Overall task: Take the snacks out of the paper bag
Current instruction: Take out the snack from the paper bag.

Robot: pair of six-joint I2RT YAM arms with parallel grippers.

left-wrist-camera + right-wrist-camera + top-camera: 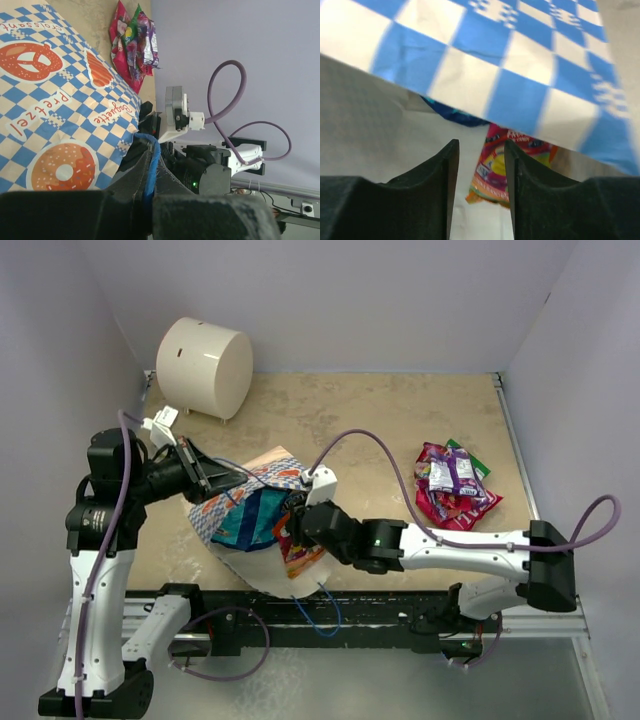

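Left gripper (215, 477) pinched on the checked paper bag's (262, 476) handle at the tabletop's (380, 420) near-left; right gripper (479, 165), fingers slightly apart, at its mouth beside an orange snack packet (492, 172); removed snacks (455, 485) heaped right.

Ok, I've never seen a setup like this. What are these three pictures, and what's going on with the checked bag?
Two robot arms are bolted at the table's near edge. One picture looks down from above; the other two come from cameras on each wrist. The left end effector is shut on the paper bag, pinching its blue handle. The right end effector reaches into the bag's mouth with its jaws apart, holding nothing yet; an orange snack lies just ahead of it. A pile of snacks already sits on the table to the right. A cream cylinder stands at the back.
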